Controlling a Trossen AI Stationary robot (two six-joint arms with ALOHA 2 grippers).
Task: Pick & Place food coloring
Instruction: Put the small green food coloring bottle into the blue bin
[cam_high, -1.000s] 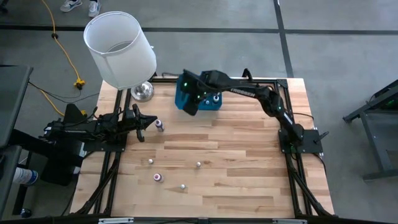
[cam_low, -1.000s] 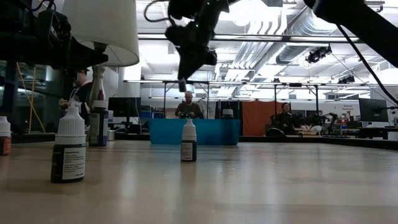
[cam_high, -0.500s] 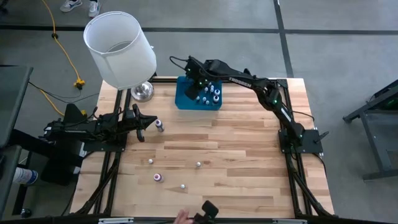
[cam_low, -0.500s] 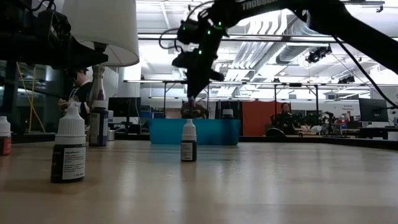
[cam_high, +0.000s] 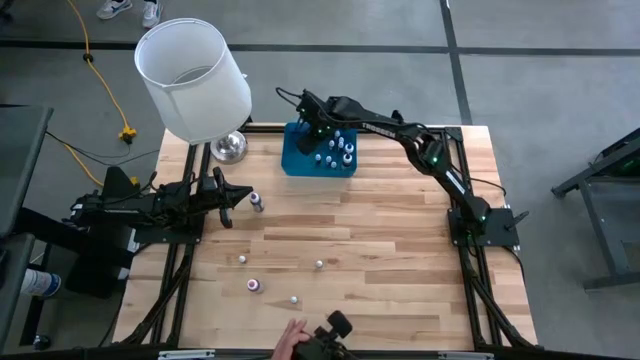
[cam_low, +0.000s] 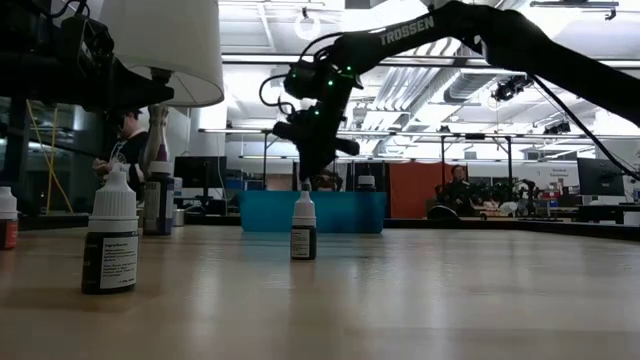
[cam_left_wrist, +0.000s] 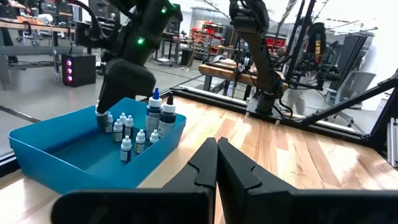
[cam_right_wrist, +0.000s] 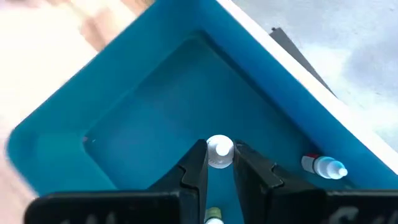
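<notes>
On the wooden table, a small white-capped bottle is held between the fingers of the right gripper inside the blue bin, other bottles standing beside it.

Right arm: I have it stretched from its base at the table's right edge across to the far side, wrist bent downward.
Right gripper: pointing down, fingers closed around a small white-capped bottle.
Left arm: I see it lying low along the table's left edge, waiting.
Left gripper: fingers pressed together, nothing between them, aimed across the table.
</notes>
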